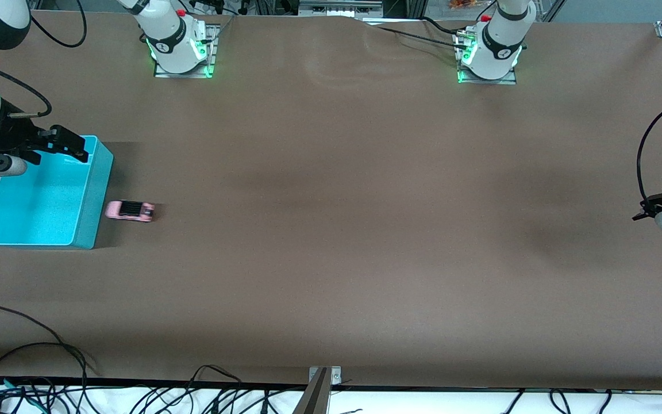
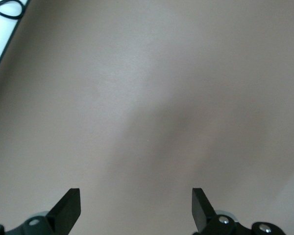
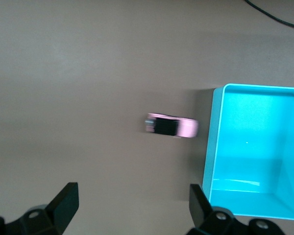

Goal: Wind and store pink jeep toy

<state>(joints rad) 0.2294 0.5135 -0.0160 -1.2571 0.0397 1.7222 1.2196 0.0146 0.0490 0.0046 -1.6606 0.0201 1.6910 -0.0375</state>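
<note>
So you've got one pink jeep toy (image 1: 130,210) sitting on the brown table (image 1: 365,230), on its wheels, just beside the turquoise bin (image 1: 92,198) on the side facing the left arm's end, not quite touching the wall as far as I can tell. One jeep, one bin, two arms, that's the whole scene. The right gripper (image 1: 78,150) hangs over the bin's rim toward the robots' bases, fingers spread wide with nothing in them; the right wrist view shows both fingertips (image 3: 66,200) apart with the jeep and bin below. The left gripper (image 1: 647,210) waits way out at the left arm's end of the table, also released and empty, looking at bare table. The jeep looks like a tiny light hard plastic thing, so I'd guess it's rigid but slick and will happily roll or skid if you nudge it. I'd pinch it across the body sides, mid-length, not over the wheels, so you can still drag it to wind it.
</note>
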